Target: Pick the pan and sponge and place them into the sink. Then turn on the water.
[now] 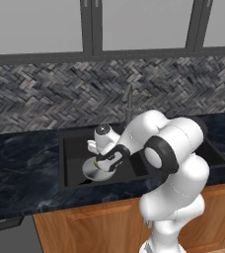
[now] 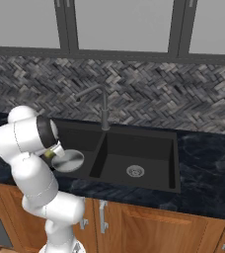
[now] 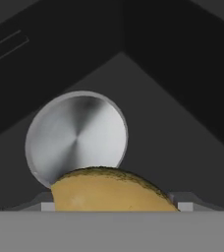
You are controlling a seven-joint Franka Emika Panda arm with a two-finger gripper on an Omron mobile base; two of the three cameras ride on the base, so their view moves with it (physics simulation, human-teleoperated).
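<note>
Sponge (image 3: 111, 189): yellow, small, judged soft and light, clamped across its width in the gripper (image 3: 115, 205), above the pan (image 3: 76, 137) lying flat near the front wall of the sink (image 2: 149, 143).

In the hand view, the sponge (image 3: 111, 191) is covering the lower rim of the pan (image 3: 74, 135) and its own lower part is being cut off at the bottom. In the left base view, the arm is hiding much of the sink (image 1: 72, 148) and the faucet's base (image 1: 129, 106); the hand's (image 1: 107, 160) fingers are too small to tell apart.
</note>
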